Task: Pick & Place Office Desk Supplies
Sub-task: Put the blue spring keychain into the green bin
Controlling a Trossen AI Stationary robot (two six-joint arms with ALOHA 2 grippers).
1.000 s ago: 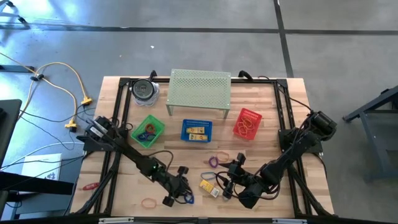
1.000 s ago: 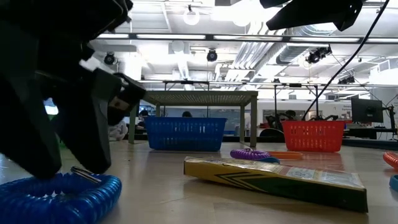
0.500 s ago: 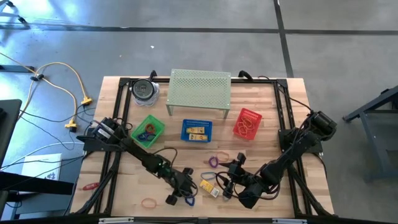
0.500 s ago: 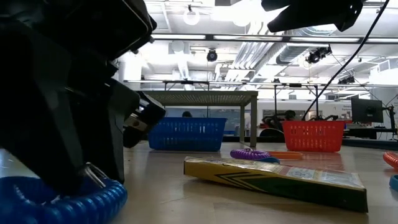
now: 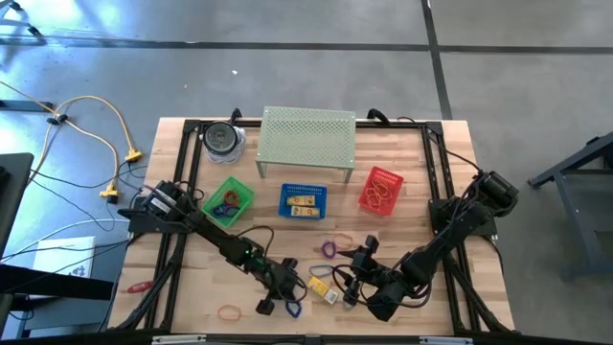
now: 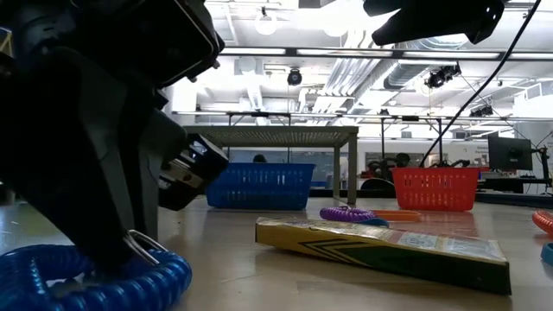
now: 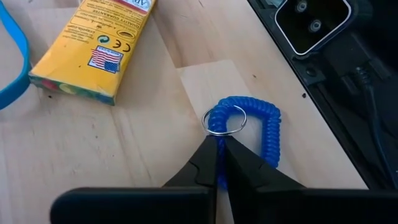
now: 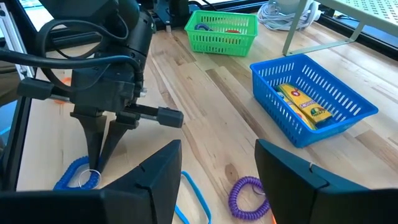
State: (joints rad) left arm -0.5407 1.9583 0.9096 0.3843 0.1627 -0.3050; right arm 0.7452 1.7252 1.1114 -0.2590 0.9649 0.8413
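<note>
A blue coil loop (image 7: 268,132) with a small metal ring (image 7: 206,122) lies on the table near its near edge; it also shows in the low view (image 6: 130,281). My left gripper (image 7: 219,138) is down on it, shut on the coil; it shows in the high view (image 5: 285,299). My right gripper (image 8: 217,180) is open and empty, just right of a yellow box (image 5: 321,286) that lies flat on the table. A purple coil loop (image 5: 329,249) lies farther back. My left gripper pinches the blue coil between its two fingers at the stretch beside the metal ring (image 7: 216,127). The fingers come slanting down from above and from the table's left. The coil rests on the table, its loop spread beyond the fingertips.
Green (image 5: 228,201), blue (image 5: 303,201) and red (image 5: 380,190) baskets stand in a row mid-table, a mesh shelf (image 5: 306,139) behind them. A blue band (image 7: 15,56) lies by the yellow box, and an orange band (image 5: 230,311) near the near-left edge.
My left gripper has gone a little toward the table's right edge, along the near edge, and the blue coil has slid that way with it, staying on the table.
</note>
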